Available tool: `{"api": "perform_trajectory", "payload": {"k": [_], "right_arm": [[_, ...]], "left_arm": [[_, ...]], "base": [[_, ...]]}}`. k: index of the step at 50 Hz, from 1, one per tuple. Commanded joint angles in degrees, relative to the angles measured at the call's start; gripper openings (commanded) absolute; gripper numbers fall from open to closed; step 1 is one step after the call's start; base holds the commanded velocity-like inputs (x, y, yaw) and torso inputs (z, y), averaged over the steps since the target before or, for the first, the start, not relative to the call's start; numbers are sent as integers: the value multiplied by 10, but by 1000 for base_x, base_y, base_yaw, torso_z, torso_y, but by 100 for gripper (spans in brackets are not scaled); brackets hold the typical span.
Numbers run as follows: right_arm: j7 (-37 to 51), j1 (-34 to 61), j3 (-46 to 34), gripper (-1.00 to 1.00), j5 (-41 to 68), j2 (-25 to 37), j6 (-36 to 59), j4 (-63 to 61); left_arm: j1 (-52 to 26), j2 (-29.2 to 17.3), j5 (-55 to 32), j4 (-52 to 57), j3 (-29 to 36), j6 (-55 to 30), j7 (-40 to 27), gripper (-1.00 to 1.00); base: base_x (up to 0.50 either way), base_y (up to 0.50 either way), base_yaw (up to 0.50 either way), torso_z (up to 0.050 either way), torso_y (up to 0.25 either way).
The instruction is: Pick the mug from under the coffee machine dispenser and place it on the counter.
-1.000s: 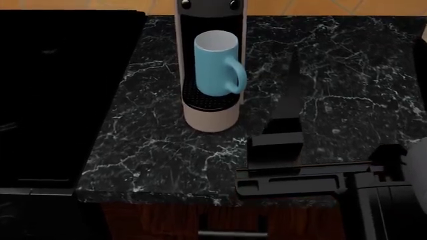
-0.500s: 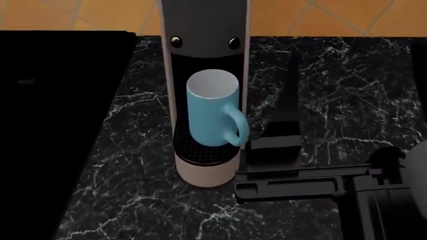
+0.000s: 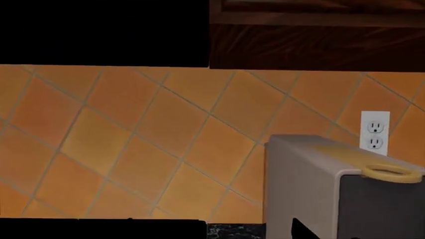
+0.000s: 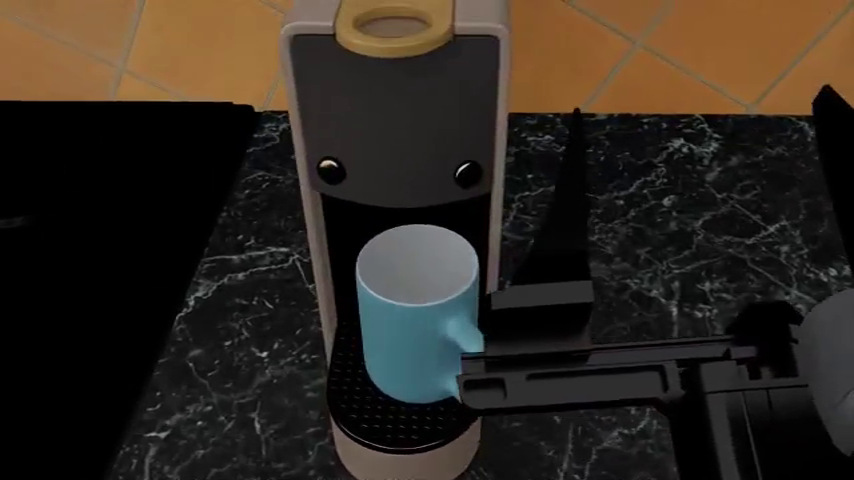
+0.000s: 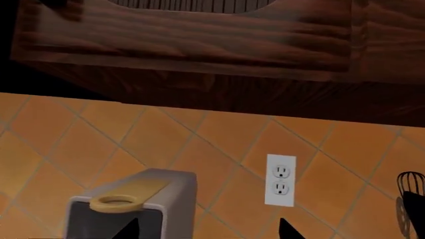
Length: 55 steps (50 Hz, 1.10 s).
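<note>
Head view shows the right gripper [image 4: 541, 340] high, near the level of the machine's top and still short of the mug [image 4: 411, 325], its dark body reaching in from the right with one long finger pointing up toward the wall; its body only overlaps the handle side of the mug in the view, without touching it. The right wrist view shows two dark fingertips [image 5: 287, 230] set well apart with only wall between them, so the claw is spread wide and holds nothing. The left gripper is not clearly in sight, and its state cannot be told.

The mug stands upright on the black perforated drip tray [image 4: 387, 425], tucked into the recess of the coffee machine dispenser [image 4: 396, 120], under the two round buttons.

The risk, as I judge it: the recess is narrow, so a sideways push could tip the mug against the machine's wall or shove the slim machine itself; closing on the handle alone could let the mug swing.

Around it lies the counter [image 4: 667, 200], black with white veins, a plain black stovetop [image 4: 120, 250] to the left, orange tiled wall [image 5: 133, 139] behind with a white outlet [image 5: 281, 180], and dark wood cabinets [image 5: 199, 40] above.
</note>
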Motion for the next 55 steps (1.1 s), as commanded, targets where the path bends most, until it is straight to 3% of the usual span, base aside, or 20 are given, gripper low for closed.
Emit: {"api": "perform_trajectory", "payload": {"k": [1, 11, 19, 28, 55], "right_arm": [[7, 4, -72, 100, -21, 60, -83, -1], [-48, -27, -81, 100, 16, 103, -120, 16], [-86, -43, -111, 100, 44, 115, -96, 11], [-132, -51, -165, 100, 31, 88, -50, 22], [-221, -102, -214, 100, -52, 60, -23, 80]], "left_arm": [[-1, -7, -1, 3, 7, 10, -2, 100], [-2, -7, 12, -1, 11, 11, 6, 100], [-2, -14, 1, 7, 21, 24, -10, 100], [4, -19, 4, 10, 21, 28, -4, 100], [16, -29, 10, 16, 24, 41, 4, 100]], "base": [[0, 0, 0, 0, 0], [0, 0, 0, 0, 0], [0, 0, 0, 0, 0], [0, 0, 0, 0, 0], [0, 0, 0, 0, 0]]}}
